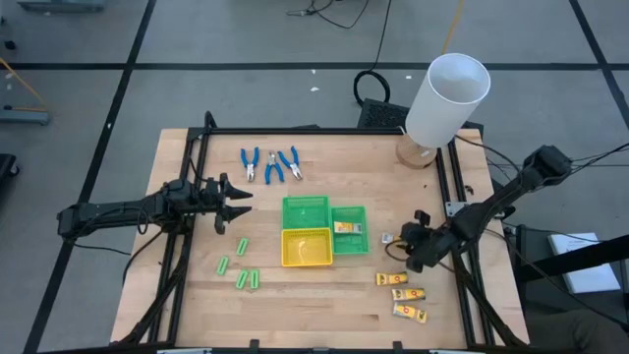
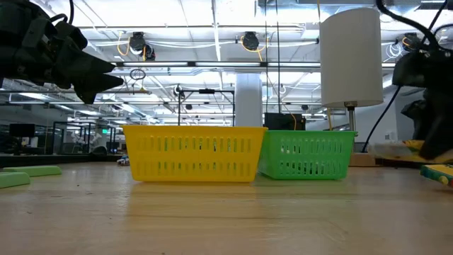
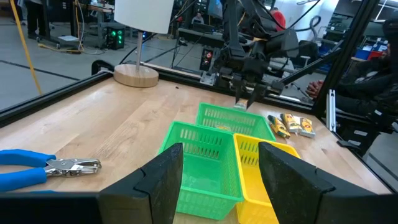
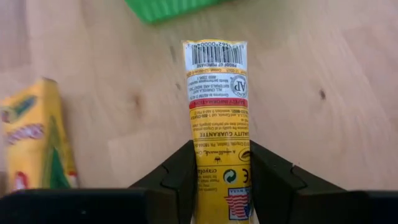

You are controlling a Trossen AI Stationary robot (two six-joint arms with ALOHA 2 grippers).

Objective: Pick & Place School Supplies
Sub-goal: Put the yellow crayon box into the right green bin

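Right now, from where I stand:
Right gripper (image 4: 222, 180): clamped on a yellow-orange packet (image 4: 218, 118), held above the wood just right of the green tray (image 1: 349, 230).
Held packet: its barcode end points away from the fingers; it is clear of the table.
Other packets: one lies inside that green tray (image 1: 345, 227); three lie in a loose column on the table near the front right (image 1: 401, 294).
Left gripper (image 1: 239, 202): fingers spread apart, nothing between them, hovering left of the trays.
Pliers (image 1: 270, 163): three blue-handled ones, side by side behind the trays.
Green sticks (image 1: 240, 266): four, scattered front left.
Yellow tray (image 1: 307, 248): touching both green ones.
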